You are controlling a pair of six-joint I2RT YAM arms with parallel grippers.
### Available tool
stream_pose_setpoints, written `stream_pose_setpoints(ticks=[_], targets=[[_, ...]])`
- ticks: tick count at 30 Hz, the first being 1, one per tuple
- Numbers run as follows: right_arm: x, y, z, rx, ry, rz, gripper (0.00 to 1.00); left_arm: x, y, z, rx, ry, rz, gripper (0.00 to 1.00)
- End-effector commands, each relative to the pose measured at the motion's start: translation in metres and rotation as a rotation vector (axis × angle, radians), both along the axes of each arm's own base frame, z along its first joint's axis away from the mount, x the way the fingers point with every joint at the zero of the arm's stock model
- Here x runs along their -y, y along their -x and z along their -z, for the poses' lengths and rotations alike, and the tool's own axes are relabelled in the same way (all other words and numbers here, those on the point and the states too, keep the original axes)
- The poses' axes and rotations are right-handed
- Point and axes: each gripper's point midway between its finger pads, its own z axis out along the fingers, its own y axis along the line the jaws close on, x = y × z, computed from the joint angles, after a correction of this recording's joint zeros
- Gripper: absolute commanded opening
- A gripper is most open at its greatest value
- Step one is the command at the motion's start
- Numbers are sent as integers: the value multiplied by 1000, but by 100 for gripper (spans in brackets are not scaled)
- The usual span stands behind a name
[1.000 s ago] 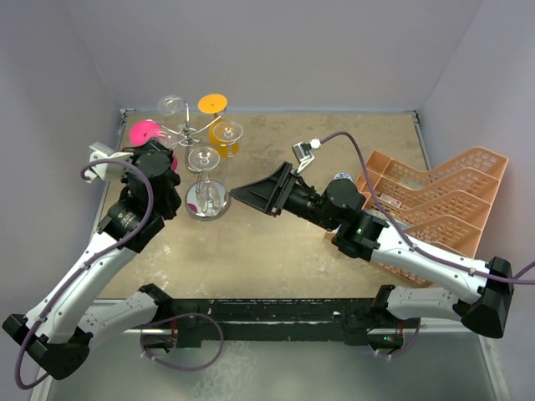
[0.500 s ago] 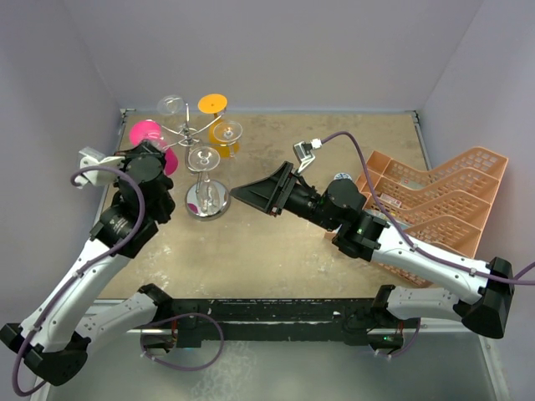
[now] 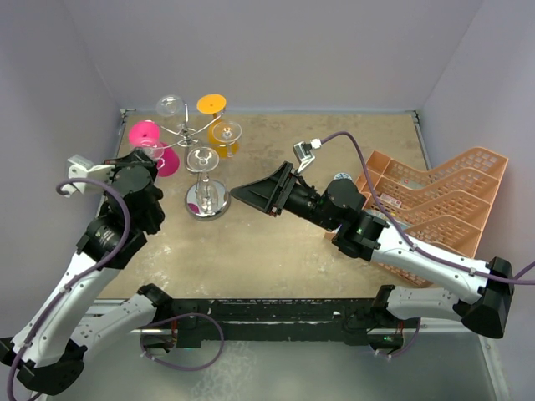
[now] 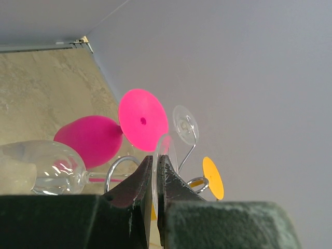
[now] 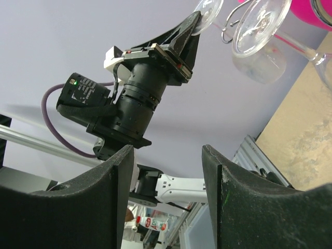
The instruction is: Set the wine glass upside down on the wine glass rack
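Clear wine glass (image 4: 44,166): smooth, transparent, its foot pinched between the matt black fingers (image 4: 135,188) of the left gripper (image 4: 157,161). Just beyond that claw: glossy magenta glass (image 4: 142,124) and polished chrome wine glass rack (image 4: 116,165). Right of the right gripper (image 5: 166,154): dull peach plastic crate (image 3: 435,188). Tabletop (image 3: 276,251): matt, mottled tan.

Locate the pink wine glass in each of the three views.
Top external: pink wine glass at far left, beside the wine glass rack.
Left wrist: centre, round foot facing the camera.
Right wrist: top right corner, cut off.
Shared landmark: the rack's chrome wire.
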Motion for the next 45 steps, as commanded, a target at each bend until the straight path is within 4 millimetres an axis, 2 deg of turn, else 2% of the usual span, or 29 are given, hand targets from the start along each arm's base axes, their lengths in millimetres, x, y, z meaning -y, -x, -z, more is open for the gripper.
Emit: stream_pose_setpoints(ticks=[1, 9, 20, 23, 32, 41, 45], targets=[[4, 1, -18, 41, -45, 16, 57, -8, 14, -22, 53, 29, 14, 0], [0, -1, -15, 37, -44, 13, 57, 7, 5, -12, 25, 34, 78, 0], [4, 0, -14, 33, -46, 22, 57, 24, -9, 2, -12, 39, 128, 0], [5, 0, -14, 35, -47, 22, 56, 24, -9, 4, -14, 46, 130, 0], [10, -1, -16, 35, -51, 39, 56, 22, -6, 16, -37, 31, 130, 10], [12, 5, -15, 7, -68, 17, 56, 21, -4, 22, -65, 9, 125, 12], [13, 4, -16, 2, -70, 20, 56, 24, -5, 24, -89, -5, 146, 16]])
